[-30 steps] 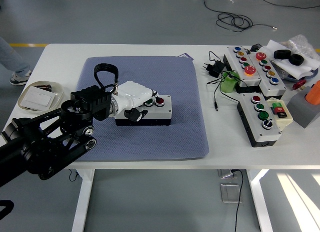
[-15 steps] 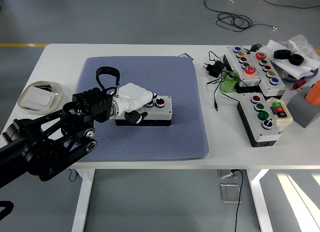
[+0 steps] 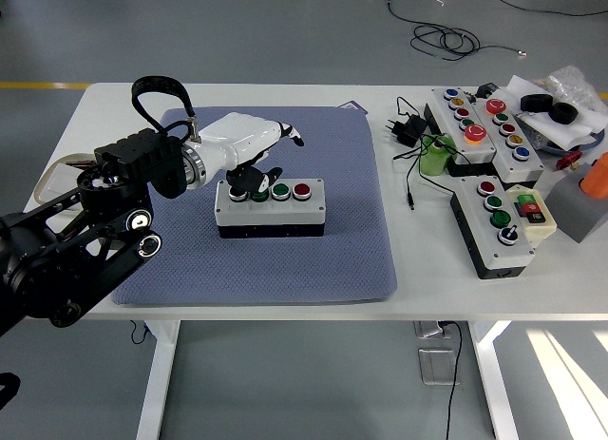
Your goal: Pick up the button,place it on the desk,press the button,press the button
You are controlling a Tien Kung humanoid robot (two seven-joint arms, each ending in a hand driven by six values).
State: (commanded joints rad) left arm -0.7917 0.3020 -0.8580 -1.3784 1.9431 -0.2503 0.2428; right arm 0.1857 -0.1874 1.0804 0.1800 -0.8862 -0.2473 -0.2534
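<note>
My left hand hovers over the button box's left end, fingers nearly closed, gripping nothing; box lies mid-mat on the blue mat, toward the white table's left half.

The robot's black left arm reached in from the lower left, its white five-fingered left hand raised, fingers nearly closed, dark thumb pointing right.
</note>
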